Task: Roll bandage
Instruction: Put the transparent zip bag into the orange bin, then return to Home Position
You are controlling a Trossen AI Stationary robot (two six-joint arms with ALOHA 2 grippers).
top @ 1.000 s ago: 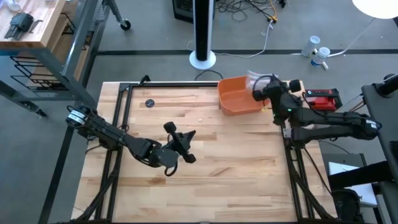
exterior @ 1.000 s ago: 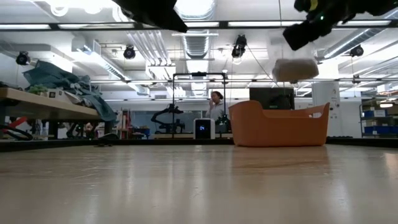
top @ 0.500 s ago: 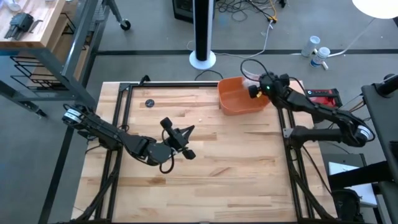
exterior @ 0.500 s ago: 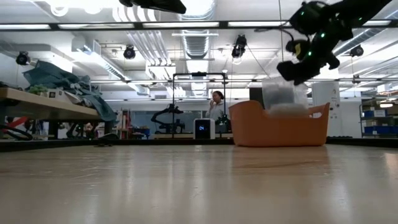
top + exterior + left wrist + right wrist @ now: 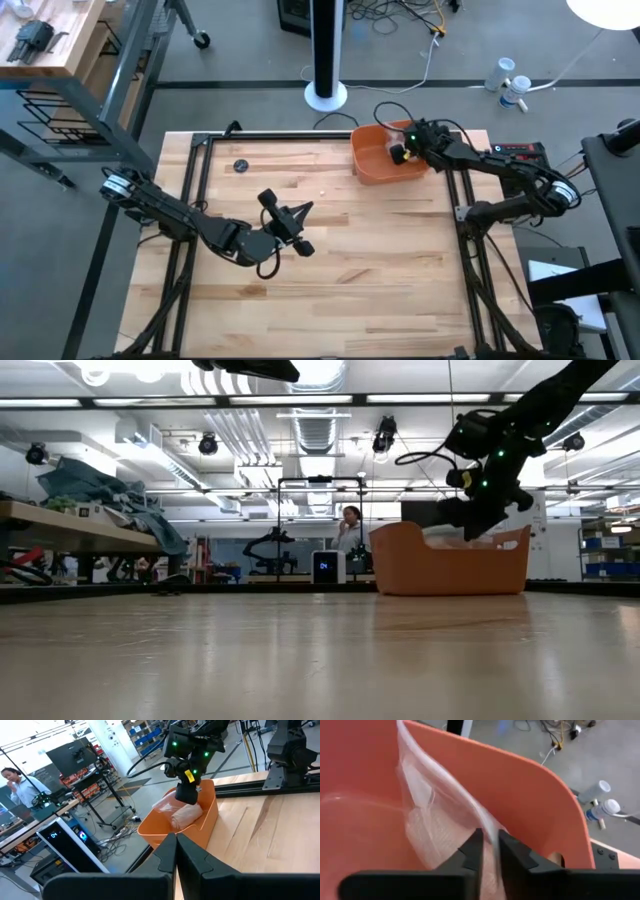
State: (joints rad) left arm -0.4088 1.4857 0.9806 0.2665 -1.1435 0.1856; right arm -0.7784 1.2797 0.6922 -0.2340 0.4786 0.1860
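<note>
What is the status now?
Left gripper shut, above table. Right gripper slightly open around wrapper edge, inside orange tub. Bandage wrapped, in tub.

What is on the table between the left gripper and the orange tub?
Almost nothing: in the high view only a small pale speck lies on the wood between the left gripper and the tub.

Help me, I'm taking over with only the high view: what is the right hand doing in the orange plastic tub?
Observer: The right hand is inside the orange plastic tub, fingers slightly apart, a crumpled clear plastic wrapper's edge between them.
Operator: Is the bandage there?
Observer: A pale roll, likely the off-white gauze bandage, lies in the tub inside that wrapper.
Operator: And the left hand?
Observer: The left hand is shut and empty.
</note>
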